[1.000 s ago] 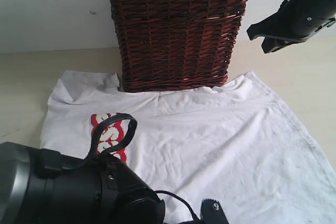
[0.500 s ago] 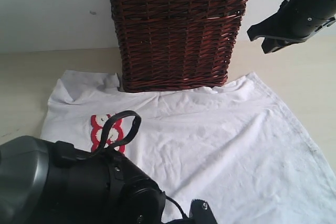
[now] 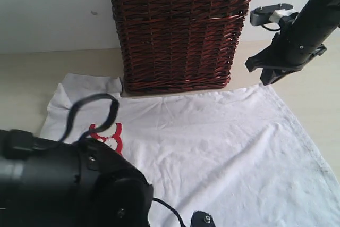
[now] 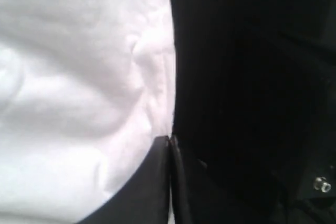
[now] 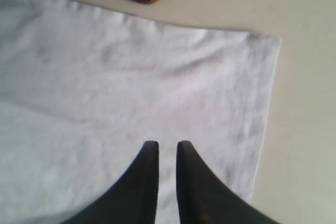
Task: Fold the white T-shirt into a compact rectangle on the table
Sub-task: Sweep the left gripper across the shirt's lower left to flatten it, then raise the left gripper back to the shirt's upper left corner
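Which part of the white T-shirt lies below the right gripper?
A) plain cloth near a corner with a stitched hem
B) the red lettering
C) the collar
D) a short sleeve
A: the right wrist view shows the right gripper over plain cloth of the white T-shirt, close to a hemmed corner. The red lettering lies far off, at the other end of the shirt.
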{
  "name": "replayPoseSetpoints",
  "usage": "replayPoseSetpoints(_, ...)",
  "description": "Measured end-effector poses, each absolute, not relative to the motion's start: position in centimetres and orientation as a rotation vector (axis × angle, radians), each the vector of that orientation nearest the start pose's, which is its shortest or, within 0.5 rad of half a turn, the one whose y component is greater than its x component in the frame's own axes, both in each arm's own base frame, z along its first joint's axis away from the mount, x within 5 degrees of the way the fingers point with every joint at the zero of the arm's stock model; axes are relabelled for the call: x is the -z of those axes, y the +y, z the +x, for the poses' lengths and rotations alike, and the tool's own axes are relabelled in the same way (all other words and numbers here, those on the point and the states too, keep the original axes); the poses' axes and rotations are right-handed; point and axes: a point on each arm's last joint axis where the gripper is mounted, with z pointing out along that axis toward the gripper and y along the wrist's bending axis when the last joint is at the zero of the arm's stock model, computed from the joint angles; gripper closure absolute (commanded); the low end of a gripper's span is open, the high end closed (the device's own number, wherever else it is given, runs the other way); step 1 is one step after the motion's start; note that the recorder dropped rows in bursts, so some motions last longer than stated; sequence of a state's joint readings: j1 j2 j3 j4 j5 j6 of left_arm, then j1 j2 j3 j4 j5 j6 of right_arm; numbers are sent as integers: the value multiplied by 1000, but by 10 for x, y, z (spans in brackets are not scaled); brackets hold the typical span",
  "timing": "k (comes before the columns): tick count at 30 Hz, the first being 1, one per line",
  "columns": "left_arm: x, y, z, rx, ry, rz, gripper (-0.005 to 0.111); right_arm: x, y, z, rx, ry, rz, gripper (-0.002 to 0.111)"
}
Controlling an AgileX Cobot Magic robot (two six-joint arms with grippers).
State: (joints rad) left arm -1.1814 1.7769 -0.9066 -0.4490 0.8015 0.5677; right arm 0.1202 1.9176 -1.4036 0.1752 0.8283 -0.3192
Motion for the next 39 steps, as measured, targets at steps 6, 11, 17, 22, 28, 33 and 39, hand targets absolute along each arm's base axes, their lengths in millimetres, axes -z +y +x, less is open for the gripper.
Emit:
replayPoseSetpoints(6, -176, -280, 79, 632, 2348, 2038, 107, -167, 58, 400, -141, 2864, -514, 95)
replayPoseSetpoints(11, -167, -276, 71, 696, 2381, 2132, 107, -147, 58, 402, -134, 2912, -531, 95)
replayPoseSetpoints(17, -139, -258, 67, 594, 2462, 2181, 69, -141, 57, 404, -120, 2903, -534, 95)
replayPoseSetpoints(22, -156, -258, 67, 621, 2388, 2151, 61, -129, 54, 406, -66, 2914, -580, 95)
replayPoseSetpoints(28, -196, -250, 99, 412, 2284, 1744, 94, -120, 53, 410, -36, 2915, -531, 95)
replayPoseSetpoints(33, -213, -219, 157, 233, 2366, 1302, 107, -114, 51, 410, -9, 2929, -501, 101)
replayPoseSetpoints(39, -204, -146, 239, 90, 2548, 663, 107, -113, 51, 412, -5, 2918, -480, 108)
